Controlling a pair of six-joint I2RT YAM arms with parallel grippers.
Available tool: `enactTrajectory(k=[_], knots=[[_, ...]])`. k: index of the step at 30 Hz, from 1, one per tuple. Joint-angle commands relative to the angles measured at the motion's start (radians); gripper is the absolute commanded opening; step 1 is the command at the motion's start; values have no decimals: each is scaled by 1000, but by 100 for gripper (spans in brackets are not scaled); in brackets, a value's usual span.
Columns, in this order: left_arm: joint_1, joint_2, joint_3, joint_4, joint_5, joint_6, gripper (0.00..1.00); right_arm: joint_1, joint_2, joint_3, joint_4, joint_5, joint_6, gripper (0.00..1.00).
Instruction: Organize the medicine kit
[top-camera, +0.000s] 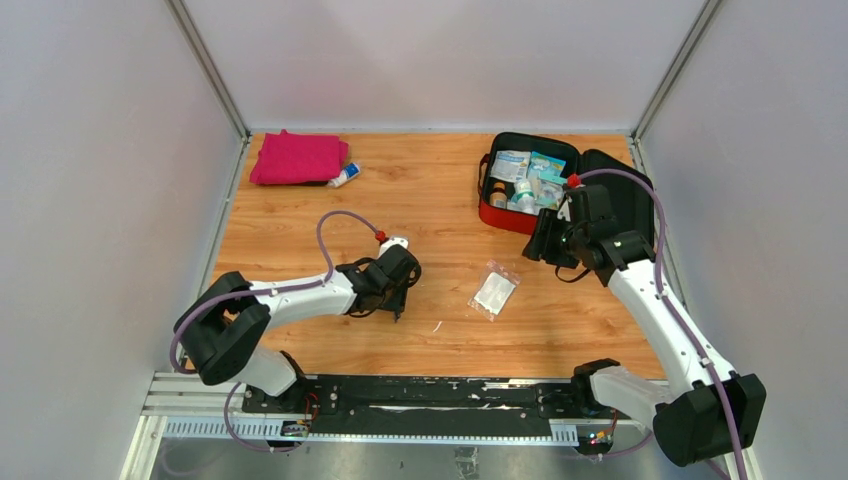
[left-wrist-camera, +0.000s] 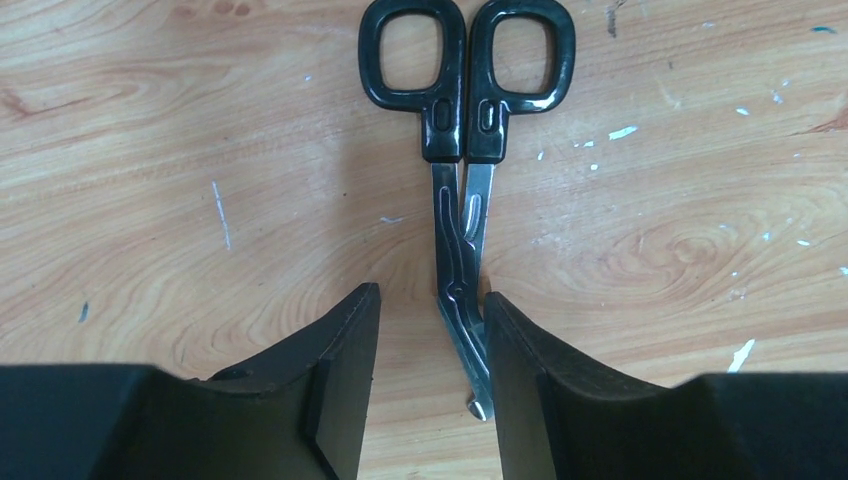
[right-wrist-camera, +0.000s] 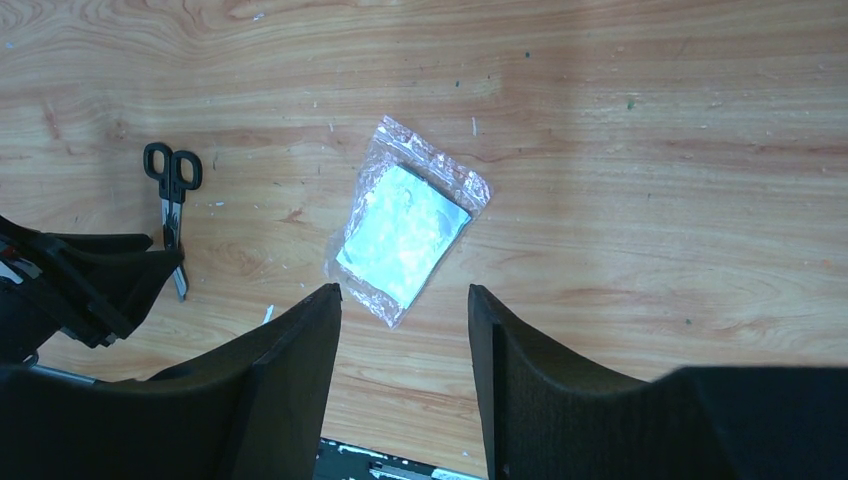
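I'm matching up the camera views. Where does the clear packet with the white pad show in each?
Top external: clear packet just right of centre.
Left wrist: not in it.
Right wrist: middle of the picture.
Shared landmark: scissors, seen in both wrist views.

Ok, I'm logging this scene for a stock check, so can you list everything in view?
medicine kit: one, red with black lining, open, far right of the table
supplies: several, white and blue packets and small bottles, inside the kit
cloth: one, pink, folded, far left corner
tube: one, white with blue cap, at the cloth's right edge
bag: one, clear with white pad, mid-table
scissors: one pair, black handles, flat under the left gripper
table: one, wood-brown
left gripper: black, open, astride the scissor blades
right gripper: black, open, empty
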Motion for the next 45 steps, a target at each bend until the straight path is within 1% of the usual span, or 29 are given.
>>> enactTrajectory(k=[1,6,8,9,13,17,21,23,25,27,32,34,39,42,45], knots=[[-5,17,28,-95,-26,-2,49,12,-14,-21,-12,-11,18,55],[-11,30,15,-113,1,-57,49,12,-14,-28,-9,-12,20,55],[-17,39,3,-107,12,-80,48,13,-11,-28,-6,-15,20,55],[-20,46,-1,-104,16,-88,46,12,-10,-28,-6,-16,21,55],[-32,70,-11,-91,34,-101,33,12,-6,-28,-1,-22,24,55],[-36,78,-11,-86,37,-101,24,12,-7,-28,-1,-22,23,55],[-36,72,-15,-82,39,-100,18,12,-11,-31,0,-24,26,54],[-36,53,-23,-65,56,-93,15,16,-8,-31,7,-52,27,54],[-35,23,-38,-29,90,-86,14,48,1,-23,17,-79,29,54],[-37,-11,-54,8,126,-81,13,118,15,-16,29,-79,51,54],[-39,-63,-67,41,168,-78,11,297,63,-81,175,-63,202,55],[-40,-73,-71,49,183,-80,9,335,85,-120,250,-66,284,55],[-41,-97,-97,76,201,-93,9,393,140,-211,463,-77,486,55],[-42,-99,-104,80,204,-96,8,402,212,-218,526,-71,535,56],[-41,-100,-112,88,209,-97,8,403,293,-212,602,-98,555,57]])
